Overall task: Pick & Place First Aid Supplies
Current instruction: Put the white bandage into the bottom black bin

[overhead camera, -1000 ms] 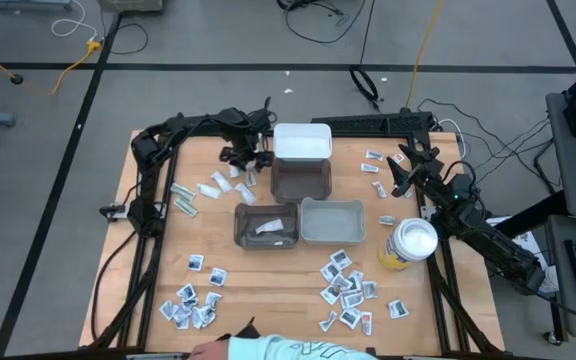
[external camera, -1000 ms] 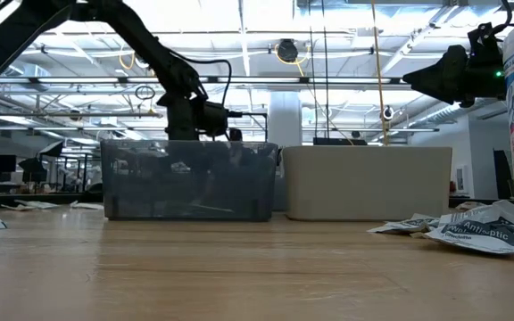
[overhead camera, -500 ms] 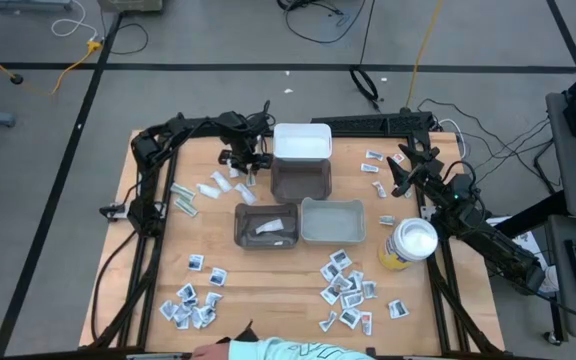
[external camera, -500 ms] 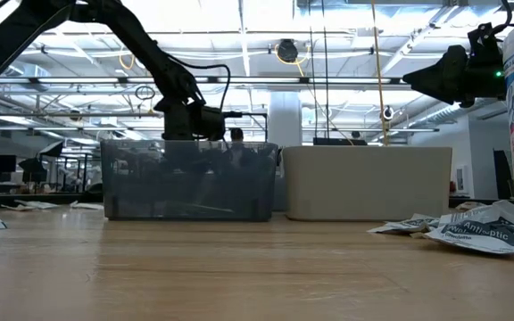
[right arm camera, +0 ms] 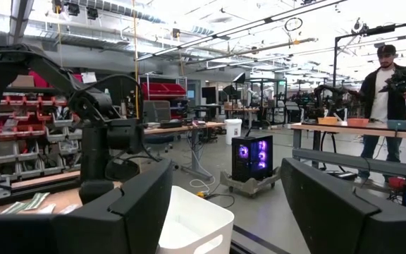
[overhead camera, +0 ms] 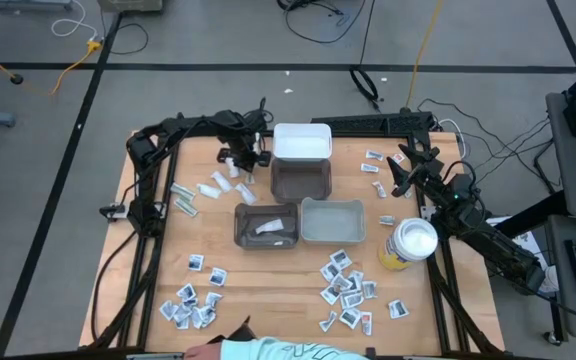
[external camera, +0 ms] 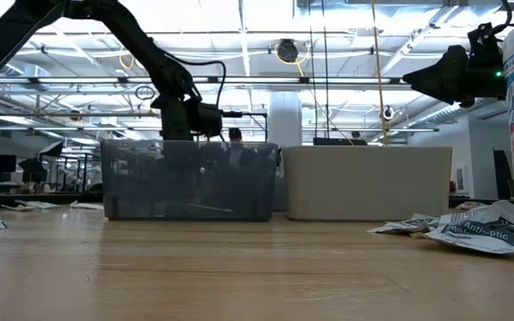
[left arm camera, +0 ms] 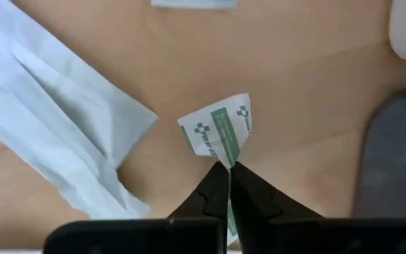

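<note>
My left gripper (overhead camera: 249,163) points steeply down at the far left of the table, just left of the dark bin (overhead camera: 300,178), and is shut on a small white packet with green print (left arm camera: 217,130). Long white strip wrappers (left arm camera: 55,120) lie beside the packet on the wood. In the low view the dark bin (external camera: 190,178) hides the fingers. My right gripper (overhead camera: 399,172) waits open above the table's far right edge and holds nothing; its fingers show wide apart in the right wrist view. My left gripper pinches the packet across its middle between its two fingertips (left arm camera: 216,185), which come from above and point steeply down. The packet is bent up into a ridge where the fingers meet. Whether its other end lies on the table, I cannot tell.
A white bin (overhead camera: 301,142) stands behind the dark bin. Nearer are a dark bin holding one packet (overhead camera: 266,225) and a pale bin (overhead camera: 332,220). Packet piles lie near left (overhead camera: 193,300), near right (overhead camera: 348,285) and far right (overhead camera: 373,160). A yellow canister (overhead camera: 408,243) stands at right.
My left gripper has stayed in place and shut its fingers on the green-printed packet. The right arm has kept still.
</note>
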`<state>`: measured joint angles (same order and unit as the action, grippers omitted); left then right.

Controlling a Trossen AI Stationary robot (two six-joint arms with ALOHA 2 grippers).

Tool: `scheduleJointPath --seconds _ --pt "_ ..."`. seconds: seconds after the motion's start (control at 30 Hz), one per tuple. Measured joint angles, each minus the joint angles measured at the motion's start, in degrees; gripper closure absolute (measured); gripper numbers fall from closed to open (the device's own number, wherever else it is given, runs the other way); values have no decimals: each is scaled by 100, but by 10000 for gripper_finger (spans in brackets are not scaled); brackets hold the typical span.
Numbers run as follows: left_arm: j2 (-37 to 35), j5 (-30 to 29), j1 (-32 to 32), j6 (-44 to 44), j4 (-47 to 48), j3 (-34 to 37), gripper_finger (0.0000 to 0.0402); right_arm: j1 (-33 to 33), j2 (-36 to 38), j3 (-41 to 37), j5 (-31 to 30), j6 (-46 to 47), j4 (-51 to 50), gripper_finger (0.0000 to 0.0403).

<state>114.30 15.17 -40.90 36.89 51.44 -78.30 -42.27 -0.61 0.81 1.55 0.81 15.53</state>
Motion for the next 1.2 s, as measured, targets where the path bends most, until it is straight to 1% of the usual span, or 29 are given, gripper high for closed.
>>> scheduleJointPath --seconds 0.1,0.3,0.37,0.5,0.6,0.73,0.87,0.97,1.07,1.2 --pt "-40 137 0 -111 49 -2 397 0 0 0 0 1 1 140" --pt "-480 130 -29 -449 309 -2 398 0 -1 1 -1 1 0 140" --pt "-664 126 -29 -820 453 -14 398 1 1 1 -1 -1 0 140" --pt "-916 99 -20 -1757 1175 -231 399 0 0 -1 -1 0 0 140" --pt "-957 -203 61 -2529 1837 -531 399 1 1 1 -1 -1 0 140" --pt "-955 -828 197 -3877 2661 -897 400 1 0 0 1 0 0 140" --pt "-955 -1265 439 -5299 2940 -1050 400 1 -1 0 -1 1 0 140" --pt "-955 -1524 672 -6138 3061 -1075 400 -1 1 -1 -1 -1 0 140" --pt "-955 -1695 938 -6626 3067 -1075 401 0 1 -1 0 0 0 140" --pt "-951 -1931 1444 -6655 3099 -1159 401 0 0 0 1 1 2 140"
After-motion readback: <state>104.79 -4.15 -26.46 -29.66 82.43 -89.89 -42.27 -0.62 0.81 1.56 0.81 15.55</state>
